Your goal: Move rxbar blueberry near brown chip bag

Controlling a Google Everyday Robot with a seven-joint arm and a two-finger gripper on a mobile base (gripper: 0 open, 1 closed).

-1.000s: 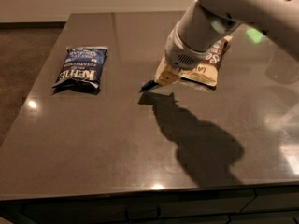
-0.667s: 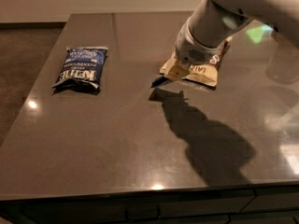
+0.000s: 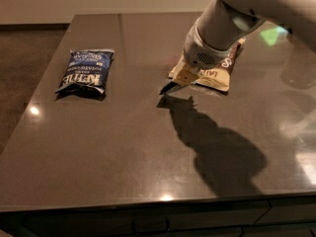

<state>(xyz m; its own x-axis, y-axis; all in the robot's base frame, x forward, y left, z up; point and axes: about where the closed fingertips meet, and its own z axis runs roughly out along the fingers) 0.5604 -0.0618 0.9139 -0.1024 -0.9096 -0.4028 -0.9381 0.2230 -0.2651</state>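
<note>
My gripper hangs from the white arm that comes in from the upper right. It is just above the table at the left edge of the brown chip bag. A small dark flat sliver, the rxbar blueberry, sticks out of the fingers to the lower left, and the gripper is opening. The bar's tip is close to the tabletop, with its shadow right below. The arm hides most of the brown chip bag; only its cream lower part and a brown strip show.
A blue Kettle chip bag lies flat at the left of the dark grey table. The arm's shadow falls across the table's middle right. The front edge runs along the bottom, with floor to the left.
The gripper with the bar has moved a little to the right, closer to the brown chip bag, and stays low over the table. The Kettle bag has not moved.
</note>
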